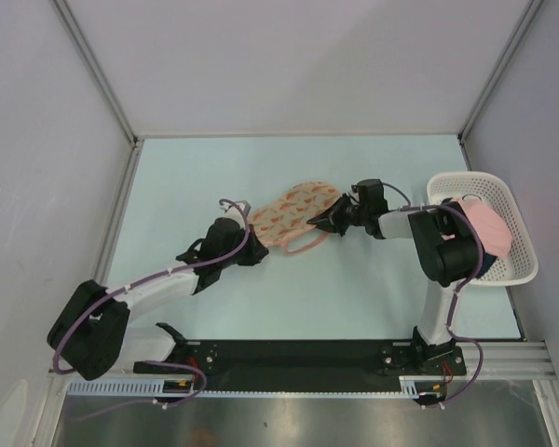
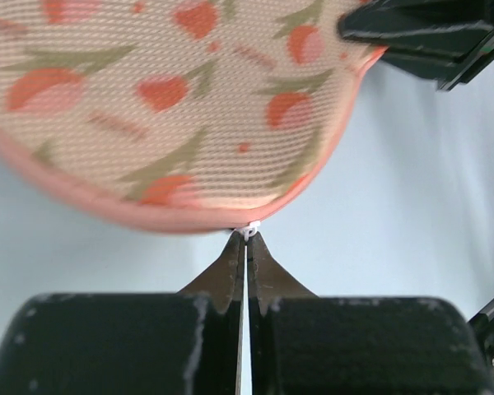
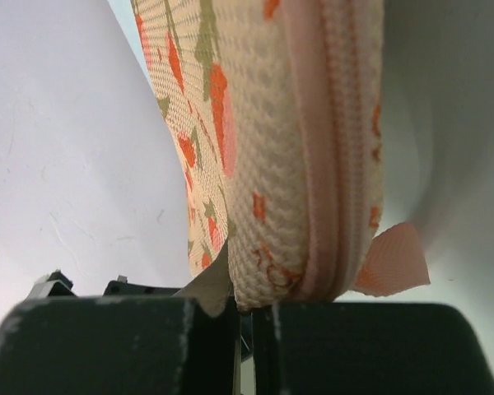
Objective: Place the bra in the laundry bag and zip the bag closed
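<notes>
Left gripper (image 2: 247, 240) pinching what looks like a white zip pull (image 2: 250, 230) at the rim of the laundry bag (image 1: 293, 209), right gripper (image 3: 245, 306) clamped on its other end, bag mid-table (image 1: 214, 168) between them.

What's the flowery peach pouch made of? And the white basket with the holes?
The peach oval pouch looks like soft, matt mesh fabric. Close up it shows a fine grid of threads, a printed orange pattern and a smooth pink binding along the edge. The white lattice basket is probably hard plastic, judging by its stiff shape and even moulded holes, though it is small in the top view.
</notes>
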You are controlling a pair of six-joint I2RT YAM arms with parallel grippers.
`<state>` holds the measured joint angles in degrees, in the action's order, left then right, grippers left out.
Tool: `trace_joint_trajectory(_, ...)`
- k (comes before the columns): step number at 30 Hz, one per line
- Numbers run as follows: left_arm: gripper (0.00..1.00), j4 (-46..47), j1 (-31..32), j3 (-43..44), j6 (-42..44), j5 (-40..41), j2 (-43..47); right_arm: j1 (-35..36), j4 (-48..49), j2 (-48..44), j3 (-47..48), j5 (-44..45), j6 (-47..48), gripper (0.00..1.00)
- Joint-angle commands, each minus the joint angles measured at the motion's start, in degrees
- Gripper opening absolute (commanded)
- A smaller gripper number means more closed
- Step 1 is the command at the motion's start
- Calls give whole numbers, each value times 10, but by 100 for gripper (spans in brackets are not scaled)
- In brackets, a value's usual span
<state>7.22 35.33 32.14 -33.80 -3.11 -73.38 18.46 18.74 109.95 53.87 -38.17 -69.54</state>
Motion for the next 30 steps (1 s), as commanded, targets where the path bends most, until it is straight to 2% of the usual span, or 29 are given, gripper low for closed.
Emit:
trace_joint_trajectory(1,0,-31,-24,-33,18,18,53,-22,-22,18,51,-39,59,0)
trace_joint_trajectory(6,0,-14,-42,-49,37,-6,66,-17,-73,51,119,-75,121,0)
trace_joint_trajectory(7,0,-7,-42,-47,42,-32,64,-14,-107,51,141,-71,152,6)
trace_joint_trajectory(8,0,2,-42,-44,40,-43,58,-9,-122,45,143,-62,163,18)
trace_joint_trajectory(9,0,19,-41,-43,36,-56,55,-5,-134,37,144,-53,172,48)
trace_joint_trajectory(10,0,30,-41,-39,29,-66,53,-4,-160,28,137,-32,182,60)
trace_joint_trajectory(12,0,45,-34,-30,25,-86,39,5,-178,-15,116,-11,201,76)
trace_joint_trajectory(13,0,47,-33,-20,21,-89,35,7,-184,-35,101,12,201,79)
trace_joint_trajectory(17,0,51,-19,9,21,-100,11,28,-152,-154,-35,63,134,85)
trace_joint_trajectory(20,0,51,-6,28,21,-102,-2,69,-99,-205,-83,92,74,86)
trace_joint_trajectory(25,0,52,36,49,10,-91,-15,134,-4,-210,-100,126,-24,87)
trace_joint_trajectory(28,0,52,63,60,8,-78,-23,140,-14,-192,-83,145,-35,83)
trace_joint_trajectory(30,0,51,76,65,8,-76,-30,137,-6,-182,-87,150,-46,77)
